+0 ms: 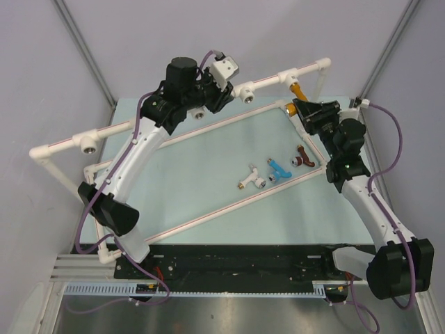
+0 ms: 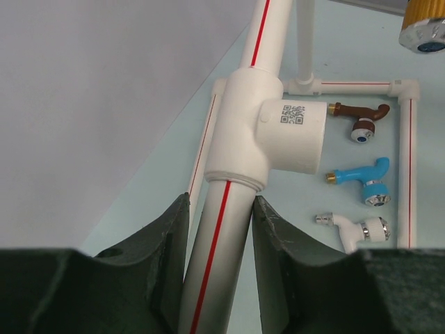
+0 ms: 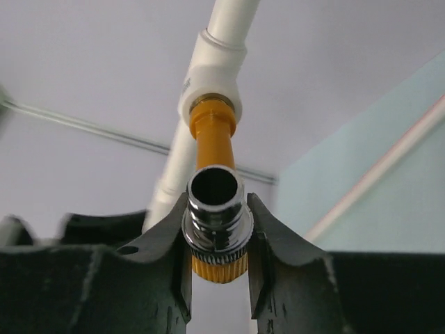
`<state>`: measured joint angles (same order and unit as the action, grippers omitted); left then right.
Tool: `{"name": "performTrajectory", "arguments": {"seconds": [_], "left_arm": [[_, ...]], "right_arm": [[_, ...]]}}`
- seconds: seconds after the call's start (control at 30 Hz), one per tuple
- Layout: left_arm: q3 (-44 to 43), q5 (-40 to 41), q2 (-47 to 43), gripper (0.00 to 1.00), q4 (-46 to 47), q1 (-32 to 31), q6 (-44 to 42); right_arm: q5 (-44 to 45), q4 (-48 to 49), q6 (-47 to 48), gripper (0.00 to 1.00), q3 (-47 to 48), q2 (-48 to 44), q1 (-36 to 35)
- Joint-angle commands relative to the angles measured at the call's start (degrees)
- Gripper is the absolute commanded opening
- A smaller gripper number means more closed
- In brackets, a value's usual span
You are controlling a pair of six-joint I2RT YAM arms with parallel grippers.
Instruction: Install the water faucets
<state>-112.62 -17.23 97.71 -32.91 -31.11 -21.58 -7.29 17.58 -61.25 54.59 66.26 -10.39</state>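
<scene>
Top external view shows a pale blue-green table (image 1: pixel 208 167) boxed in by plain grey walls, with slanted metal poles (image 1: pixel 83 49) in the far corners and a black rail (image 1: pixel 236 257) along the near edge. A white pipe frame (image 1: pixel 208 212) with red stripes lies on the table, and its top pipe (image 1: pixel 69 141) stands raised along the far side. The left gripper (image 1: pixel 201 97) (image 2: pixel 221 209) is clenched on that top pipe, just below a white socket (image 2: pixel 268 129) that carries a small code label. The right gripper (image 1: pixel 300 104) (image 3: pixel 217 209) grasps the orange faucet (image 1: pixel 298 90) (image 3: pixel 212 146) by its silver collar, and the faucet's stem enters another socket on the top pipe near the far right corner. The white faucet (image 1: pixel 252 177) (image 2: pixel 354 227), blue faucet (image 1: pixel 279 169) (image 2: pixel 358 177) and brown faucet (image 1: pixel 303 157) (image 2: pixel 358 115) lie in a row on the table inside the frame, near its right end and apart from each other.
</scene>
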Motion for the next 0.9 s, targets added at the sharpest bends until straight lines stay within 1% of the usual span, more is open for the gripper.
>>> {"name": "performTrajectory", "arguments": {"seconds": [0.0, 0.03, 0.1, 0.13, 0.2, 0.23, 0.3, 0.33, 0.37, 0.4, 0.43, 0.47, 0.53, 0.67, 0.77, 0.8, 0.87], "left_arm": [[3.11, -4.65, 0.73, 0.00, -13.68, -2.90, 7.70], [3.11, -4.65, 0.73, 0.00, -13.68, -2.90, 7.61], [3.11, -4.65, 0.73, 0.00, -13.68, -2.90, 7.61], [3.11, -4.65, 0.73, 0.00, -13.68, -2.90, 7.61], [3.02, -4.48, 0.73, 0.00, -13.68, -2.90, 7.61], [3.02, -4.47, 0.73, 0.00, -13.68, -2.90, 7.61], [2.84, -4.39, 0.81, 0.00, -13.85, -2.81, 7.61], [2.76, -4.39, 0.81, 0.00, -13.77, -2.81, 7.61], [2.75, -4.39, 0.81, 0.00, -13.76, -2.90, 7.61], [2.67, -4.30, 0.81, 0.00, -13.85, -2.90, 7.61], [2.67, -4.30, 0.81, 0.00, -13.85, -2.90, 7.52], [2.58, -4.21, 0.90, 0.00, -13.85, -2.90, 7.61], [2.58, -4.21, 0.99, 0.00, -13.94, -2.81, 7.61], [2.40, -4.39, 1.25, 0.00, -13.94, -2.90, 7.61], [2.32, -4.74, 1.60, 0.00, -13.94, -2.81, 7.61], [2.32, -4.83, 1.60, 0.00, -13.94, -2.81, 7.61], [2.32, -5.00, 1.69, 0.00, -13.94, -2.81, 7.61]], "right_arm": [[3.22, 19.80, -40.16, 0.00, -6.06, -0.25, -0.33], [4.46, 21.86, -44.26, 0.00, -8.07, -0.17, -0.76], [7.27, 23.46, -48.16, 0.00, -8.53, -0.86, -1.56], [9.38, 23.55, -48.95, 0.04, -8.45, -1.30, -1.73], [11.32, 23.81, -47.83, 0.21, -8.53, -2.18, -1.48], [10.81, 23.99, -44.95, 0.40, -8.53, -2.27, -0.86], [7.92, 22.33, -42.21, 0.56, -8.53, -2.62, 0.02], [7.90, 21.45, -40.54, 0.67, -8.45, -3.32, 0.54], [5.82, 20.57, -35.22, 0.71, -8.53, -3.76, 0.81], [4.23, 17.69, -33.25, 0.74, -8.45, -4.29, 1.25], [3.69, 15.40, -31.31, 0.81, -8.45, -5.78, 1.86], [3.60, 13.11, -27.03, 0.84, -8.62, -6.49, 2.13], [3.68, 7.49, -23.57, 0.89, -9.41, -8.33, 2.31], [4.12, 1.33, -18.65, 0.91, -12.04, -14.38, 3.62], [5.44, -6.66, -12.07, 0.93, -12.23, -18.60, 5.29], [6.14, -7.56, -7.00, 0.94, -12.31, -19.67, 6.69], [5.80, -8.27, -1.44, 0.98, -12.22, -21.25, 8.45]]}}
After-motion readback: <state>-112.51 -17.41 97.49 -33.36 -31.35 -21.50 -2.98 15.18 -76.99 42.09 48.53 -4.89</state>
